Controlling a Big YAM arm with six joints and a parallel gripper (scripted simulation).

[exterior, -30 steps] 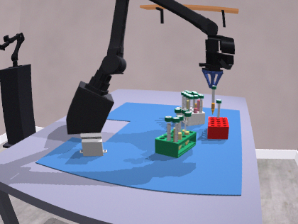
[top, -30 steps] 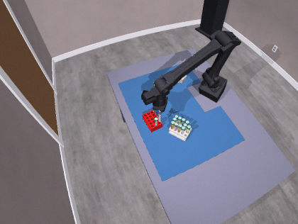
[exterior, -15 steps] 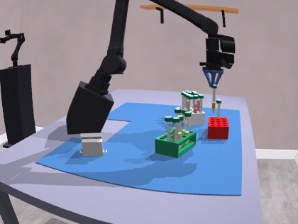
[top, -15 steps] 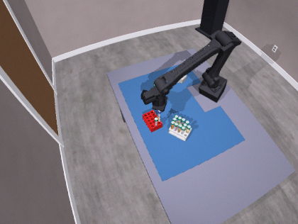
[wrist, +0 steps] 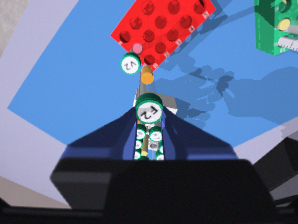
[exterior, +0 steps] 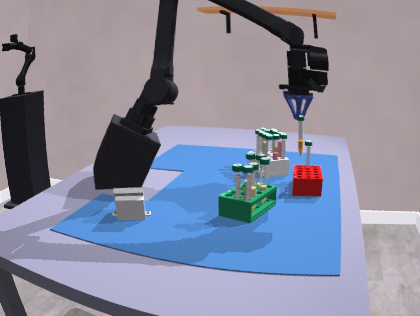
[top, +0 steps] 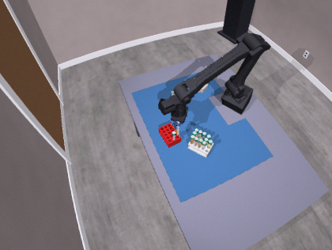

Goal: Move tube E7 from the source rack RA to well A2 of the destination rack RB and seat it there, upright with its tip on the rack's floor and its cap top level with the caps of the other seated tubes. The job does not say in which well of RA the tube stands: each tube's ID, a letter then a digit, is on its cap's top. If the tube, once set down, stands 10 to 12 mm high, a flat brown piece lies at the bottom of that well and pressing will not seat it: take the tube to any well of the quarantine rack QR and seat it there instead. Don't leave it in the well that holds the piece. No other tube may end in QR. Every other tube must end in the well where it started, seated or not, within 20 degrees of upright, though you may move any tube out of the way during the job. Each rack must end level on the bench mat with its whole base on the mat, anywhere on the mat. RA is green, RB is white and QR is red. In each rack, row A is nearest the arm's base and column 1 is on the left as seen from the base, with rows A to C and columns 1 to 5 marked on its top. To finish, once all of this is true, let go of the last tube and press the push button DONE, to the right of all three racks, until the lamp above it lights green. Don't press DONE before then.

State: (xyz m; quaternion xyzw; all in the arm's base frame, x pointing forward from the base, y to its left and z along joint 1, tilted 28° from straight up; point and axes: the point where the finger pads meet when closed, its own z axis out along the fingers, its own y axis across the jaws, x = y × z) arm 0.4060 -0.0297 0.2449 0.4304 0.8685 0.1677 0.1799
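Note:
My gripper (top: 178, 123) (exterior: 300, 117) (wrist: 149, 112) is shut on a green-capped tube (exterior: 300, 131) with orange contents, hanging upright above and beside the red rack QR (top: 170, 142) (exterior: 307, 188) (wrist: 148, 21). Its cap's letter looks like E or F; the digit looks like 2 or 7. A tube marked V2 (top: 174, 134) (exterior: 308, 144) (wrist: 130, 64) stands in QR's column 1 end. The white rack RB (top: 200, 150) (exterior: 280, 169) holds several green-capped tubes. The green rack RA (exterior: 235, 209) (wrist: 264, 31) holds several tubes; the arm mostly hides it in the top view.
A pale box (top: 203, 89) (exterior: 130, 206) stands near the arm's base, on the far side of RA from QR; its button and lamp cannot be made out. RB's raised caps stand near the held tube. The racks stand on the blue mat (top: 190, 178) (exterior: 300, 240).

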